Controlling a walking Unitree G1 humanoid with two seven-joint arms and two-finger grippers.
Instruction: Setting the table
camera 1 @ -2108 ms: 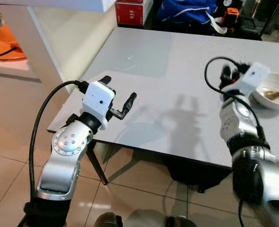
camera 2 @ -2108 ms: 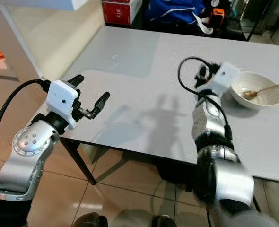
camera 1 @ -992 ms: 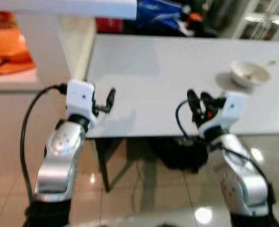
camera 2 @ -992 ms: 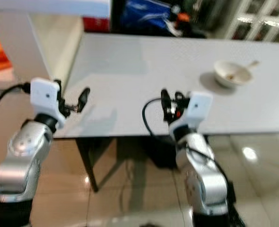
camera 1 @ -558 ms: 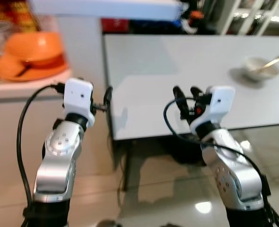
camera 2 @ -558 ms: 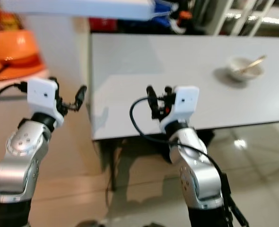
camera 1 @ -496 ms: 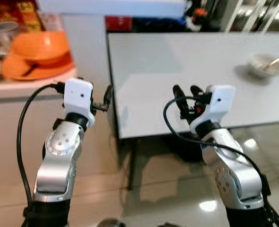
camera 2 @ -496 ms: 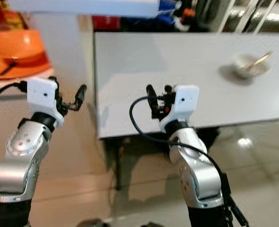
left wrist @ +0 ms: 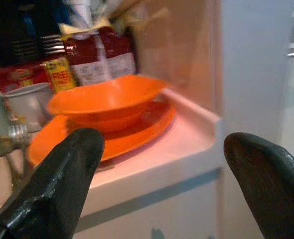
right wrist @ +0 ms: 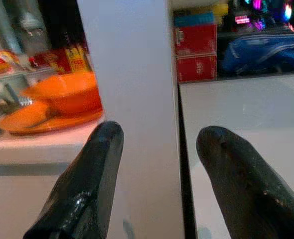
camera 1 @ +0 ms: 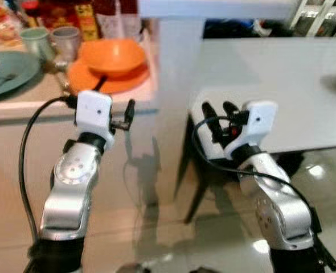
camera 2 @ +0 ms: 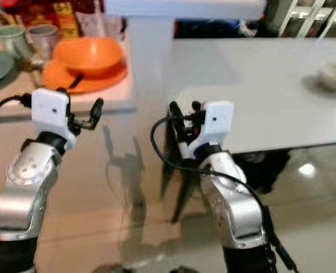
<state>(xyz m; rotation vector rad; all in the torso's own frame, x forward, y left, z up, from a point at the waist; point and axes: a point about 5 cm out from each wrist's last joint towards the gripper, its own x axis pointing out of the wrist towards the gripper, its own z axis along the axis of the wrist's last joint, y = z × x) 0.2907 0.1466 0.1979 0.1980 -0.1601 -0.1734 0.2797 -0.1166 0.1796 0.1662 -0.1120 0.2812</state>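
Since the earlier frames the head camera has swung toward the robot's left, so the grey tabletop [camera 1: 282, 74] now sits on the right of the view and a pale counter tabletop [camera 1: 54, 96] loaded with dishes has come into sight on the left; both arms are raised much as they were. Between the two surfaces stands a white pillar [camera 1: 179, 62], its foot on the glossy tiled floor [camera 1: 151, 216].

On the counter tabletop, an orange plate [camera 1: 108, 79] lies near the front edge with an orange bowl [camera 1: 111, 56] resting on it. Further to the robot's left is a green plate [camera 1: 8, 65], partly cut off by the frame, and behind it stand two cups [camera 1: 49, 41] side by side. Red and yellow packets [camera 1: 71, 14] line the back. At the far right edge of the grey tabletop a small white bowl [camera 2: 334, 74] is blurred.

The left tool [camera 1: 122, 116] hovers in front of the counter's edge, well short of the orange plate, fingers spread and grasping nothing; the left wrist view looks between its fingers [left wrist: 62, 179] at the orange bowl. The right tool [camera 1: 216, 119] is held up by the near corner of the grey tabletop, also released and empty, its fingers [right wrist: 92, 184] framing the pillar.
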